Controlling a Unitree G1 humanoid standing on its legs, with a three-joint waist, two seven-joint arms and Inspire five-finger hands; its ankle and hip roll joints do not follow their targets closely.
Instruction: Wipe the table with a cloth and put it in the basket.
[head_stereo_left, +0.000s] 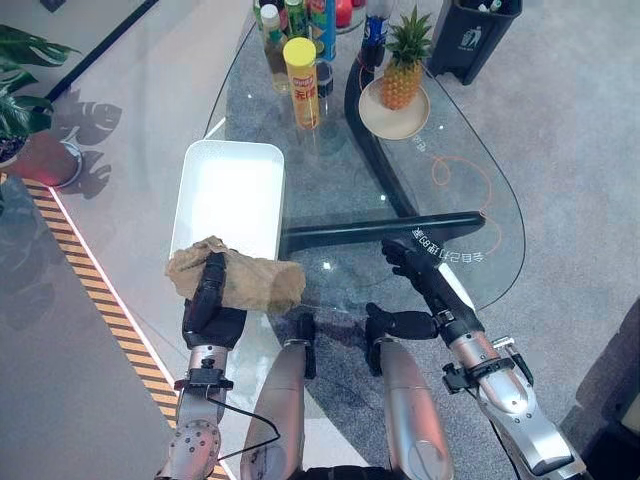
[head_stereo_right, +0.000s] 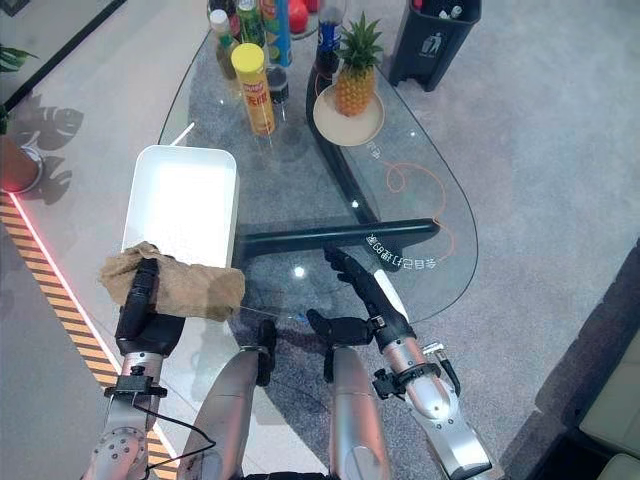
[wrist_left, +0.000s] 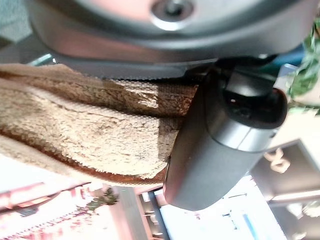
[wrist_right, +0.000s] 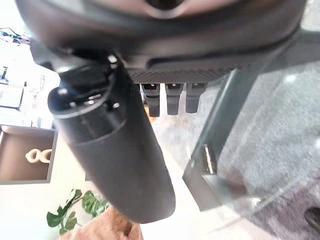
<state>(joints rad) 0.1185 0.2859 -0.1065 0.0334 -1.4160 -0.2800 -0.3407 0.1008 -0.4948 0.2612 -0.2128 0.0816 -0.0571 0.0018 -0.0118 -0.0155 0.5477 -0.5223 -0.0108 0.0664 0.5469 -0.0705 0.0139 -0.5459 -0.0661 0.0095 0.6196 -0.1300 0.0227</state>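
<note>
Left hand (head_stereo_left: 212, 300) grips fuzzy tan cloth (head_stereo_left: 255, 282) over white basket (head_stereo_left: 230, 195).

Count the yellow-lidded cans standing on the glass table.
1. The yellow-lidded can stands at the table's far end, in front of the bottle cluster and left of the pineapple. The cluster is cropped by the frame, so more may be hidden.

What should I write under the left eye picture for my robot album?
Left hand holds a brown cloth at the white basket's near edge; right hand is open.

cloth (head_stereo_left: 245, 280): tan-brown — fuzzy
basket (head_stereo_left: 232, 192): plain white
can (head_stereo_left: 301, 80) beyond basket: yellow lid
floor strip (head_stereo_left: 100, 290): yellow-black stripes
</note>
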